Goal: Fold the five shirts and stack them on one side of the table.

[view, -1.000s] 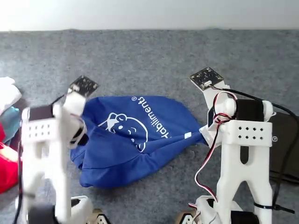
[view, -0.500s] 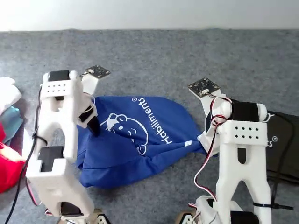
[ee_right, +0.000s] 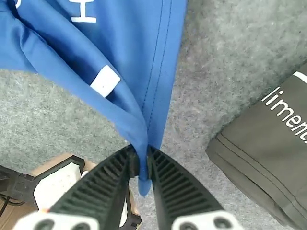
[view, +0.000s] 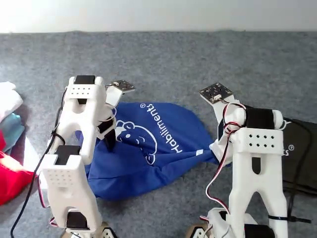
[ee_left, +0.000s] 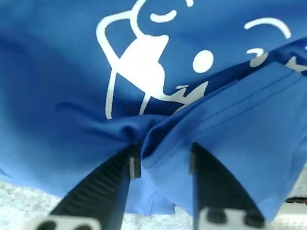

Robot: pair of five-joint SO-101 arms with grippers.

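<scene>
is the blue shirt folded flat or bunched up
Bunched up: the blue shirt lies in a rumpled, creased heap, with one edge drawn to a point and pinched in the right gripper.

Blue shirt (view: 148, 144): solid royal blue, white cartoon figure and white lettering, small white tag. Desk (view: 163, 64): speckled grey. Dark shirt (ee_right: 268, 139): olive-grey, white lettering. Pile at the desk edge: red shirt (view: 10, 178), teal shirt (view: 12, 129), white shirt (view: 9, 99). Left fingers (ee_left: 112, 184) and right fingers (ee_right: 168, 187): black, ribbed. Both arms white with black motors.
</scene>
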